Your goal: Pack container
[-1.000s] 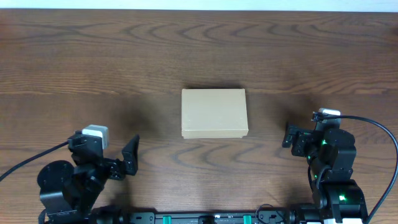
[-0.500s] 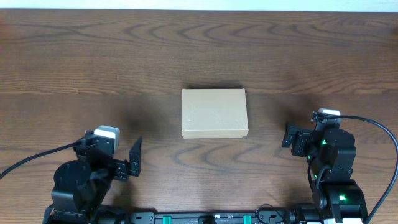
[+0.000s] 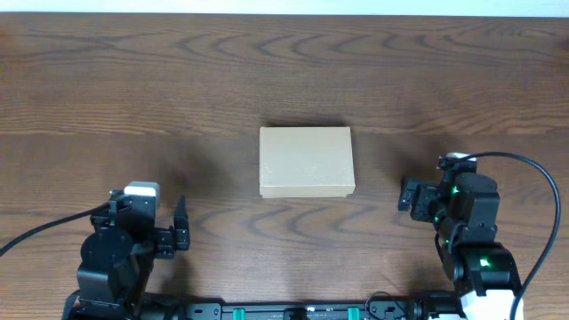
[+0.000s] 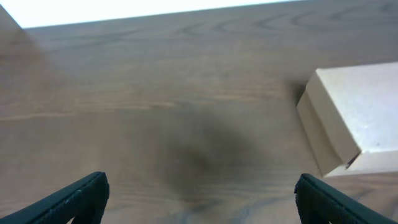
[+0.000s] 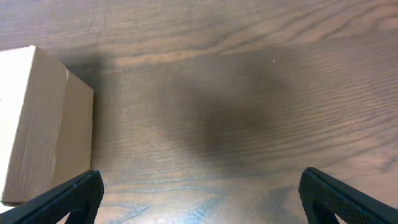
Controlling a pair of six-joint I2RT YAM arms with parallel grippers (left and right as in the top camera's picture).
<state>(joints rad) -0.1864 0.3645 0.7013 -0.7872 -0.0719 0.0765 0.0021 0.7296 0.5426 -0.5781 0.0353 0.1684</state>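
Observation:
The container (image 3: 306, 161) is a small tan cardboard box with its lid shut, lying flat in the middle of the table. It also shows at the right edge of the left wrist view (image 4: 354, 118) and at the left edge of the right wrist view (image 5: 37, 118). My left gripper (image 3: 180, 233) is open and empty, near the front left, apart from the box. My right gripper (image 3: 409, 196) is open and empty, to the right of the box with a gap between. In the wrist views both pairs of fingers (image 4: 199, 199) (image 5: 199, 196) stand wide apart over bare wood.
The dark wooden table (image 3: 284, 71) carries nothing else in view. The arm bases and a rail with green clips (image 3: 293, 311) sit along the front edge. Cables run from both arms.
My left arm has drawn back and turned, its gripper now lower and nearer the front edge. My right gripper has shifted slightly left toward the box. The box has not moved.

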